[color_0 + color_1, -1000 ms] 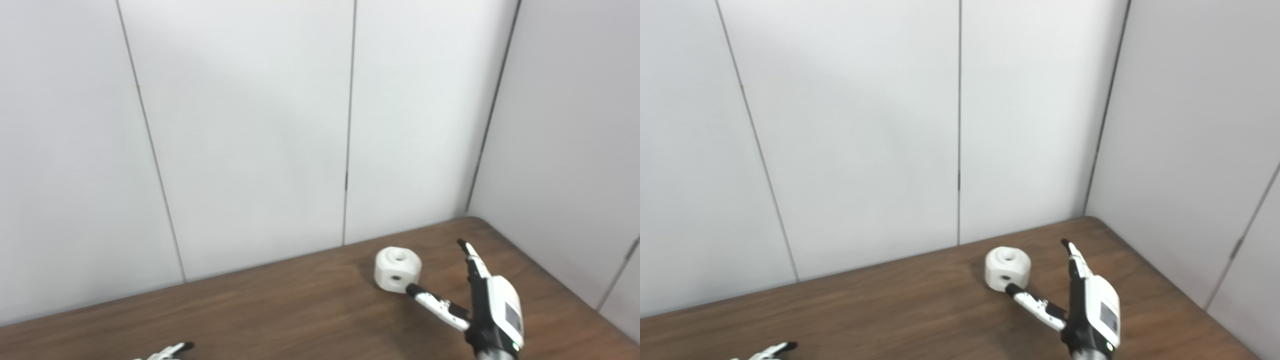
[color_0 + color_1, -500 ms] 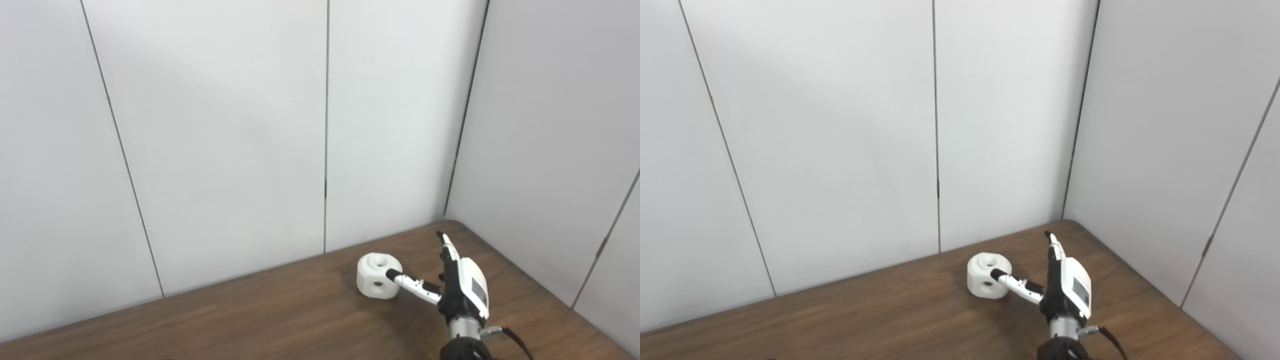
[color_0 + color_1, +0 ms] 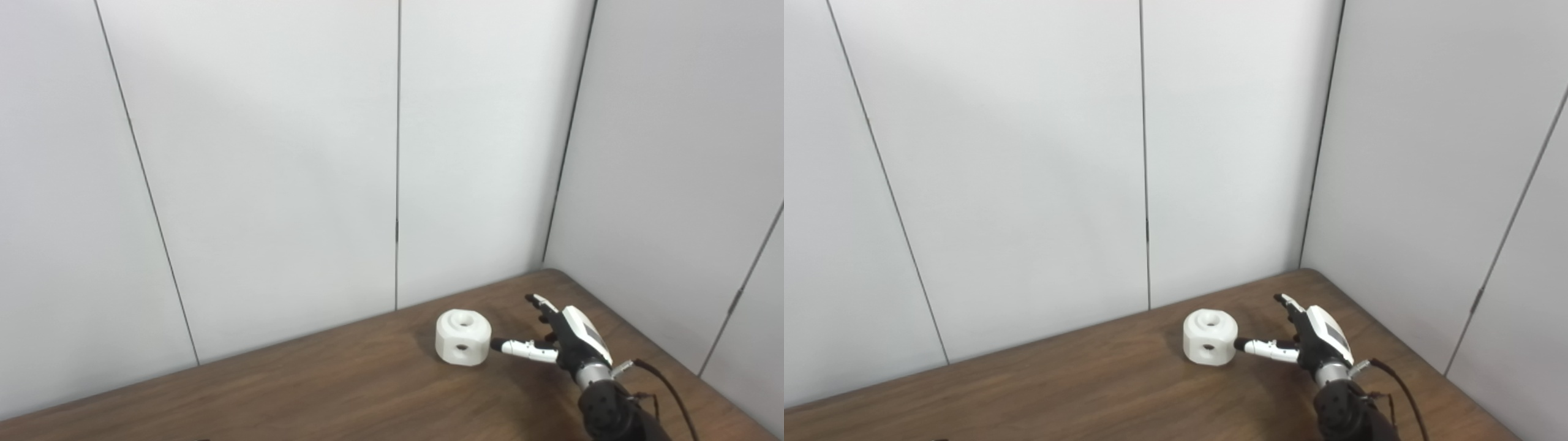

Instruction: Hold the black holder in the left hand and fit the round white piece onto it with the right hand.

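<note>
White piece sits on the table near the back wall. Right hand just right of it, fingers spread, holding nothing, thumb tip at its side. Risk: a nudge slides it away before a grasp. Left hand and holder not in view.

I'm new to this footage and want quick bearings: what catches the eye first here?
The round white piece sits alone on the brown table, near the far right corner. Just to its right, the right hand is open, its thumb tip close beside the piece. The left hand and black holder are not in view.
</note>
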You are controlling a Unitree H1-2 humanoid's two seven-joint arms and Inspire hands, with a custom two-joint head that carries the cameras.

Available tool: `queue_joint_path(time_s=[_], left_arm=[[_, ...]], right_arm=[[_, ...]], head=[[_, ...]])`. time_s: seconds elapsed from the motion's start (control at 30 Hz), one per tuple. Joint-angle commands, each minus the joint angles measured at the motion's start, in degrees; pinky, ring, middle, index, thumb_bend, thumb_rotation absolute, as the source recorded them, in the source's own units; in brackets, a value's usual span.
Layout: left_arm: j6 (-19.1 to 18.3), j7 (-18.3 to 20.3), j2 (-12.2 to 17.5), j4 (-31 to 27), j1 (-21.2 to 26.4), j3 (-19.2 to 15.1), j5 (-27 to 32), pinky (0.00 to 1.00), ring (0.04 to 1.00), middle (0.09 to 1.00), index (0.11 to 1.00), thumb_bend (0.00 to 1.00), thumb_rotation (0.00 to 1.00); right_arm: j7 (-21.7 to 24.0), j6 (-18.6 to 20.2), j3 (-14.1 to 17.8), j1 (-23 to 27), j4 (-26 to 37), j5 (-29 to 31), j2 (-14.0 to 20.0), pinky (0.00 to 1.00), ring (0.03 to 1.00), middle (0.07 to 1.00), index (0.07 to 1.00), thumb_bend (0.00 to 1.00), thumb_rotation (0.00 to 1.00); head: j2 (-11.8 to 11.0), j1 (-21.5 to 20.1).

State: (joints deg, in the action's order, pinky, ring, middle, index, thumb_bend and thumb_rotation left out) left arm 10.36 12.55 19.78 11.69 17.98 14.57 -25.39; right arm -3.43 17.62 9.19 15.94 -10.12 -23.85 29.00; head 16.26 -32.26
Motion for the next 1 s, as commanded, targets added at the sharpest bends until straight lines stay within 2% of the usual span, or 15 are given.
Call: queue_joint_path(time_s=[0.0, 0.3, 0.53, 0.97], left_arm=[[0.2, 0.7, 1.3, -0.4, 0.2, -0.4, 0.8, 1.00, 0.960, 0.929, 0.477, 0.51, 0.04], [0.1, 0.9, 1.7, -1.2, -0.2, -0.4, 0.9, 1.00, 0.958, 0.926, 0.477, 0.51, 0.04], [-0.3, 1.3, 1.7, -1.6, -0.4, -0.5, 0.9, 1.00, 0.961, 0.930, 0.477, 0.51, 0.04], [-0.2, 1.2, 1.6, -2.1, -0.8, -0.7, 1.0, 1.00, 0.959, 0.927, 0.477, 0.51, 0.04]], right_arm=[[0.7, -2.9, -0.4, 2.8, 0.7, 0.8, 2.8, 0.75, 0.893, 0.929, 0.895, 1.00, 0.58], [3.0, -4.9, -4.5, 4.6, -1.6, 0.5, 5.3, 0.79, 0.908, 0.916, 0.897, 1.00, 0.63], [5.0, -3.5, -7.7, 6.1, -1.2, 0.5, 4.5, 0.80, 0.943, 0.943, 0.906, 1.00, 0.63], [6.2, -4.1, -12.7, 10.1, -4.5, -0.3, 2.7, 0.79, 0.956, 0.951, 0.910, 1.00, 0.60]], head=[[0.3, 0.1], [1.0, 0.5], [1.3, 0.5], [1.6, 1.0]])
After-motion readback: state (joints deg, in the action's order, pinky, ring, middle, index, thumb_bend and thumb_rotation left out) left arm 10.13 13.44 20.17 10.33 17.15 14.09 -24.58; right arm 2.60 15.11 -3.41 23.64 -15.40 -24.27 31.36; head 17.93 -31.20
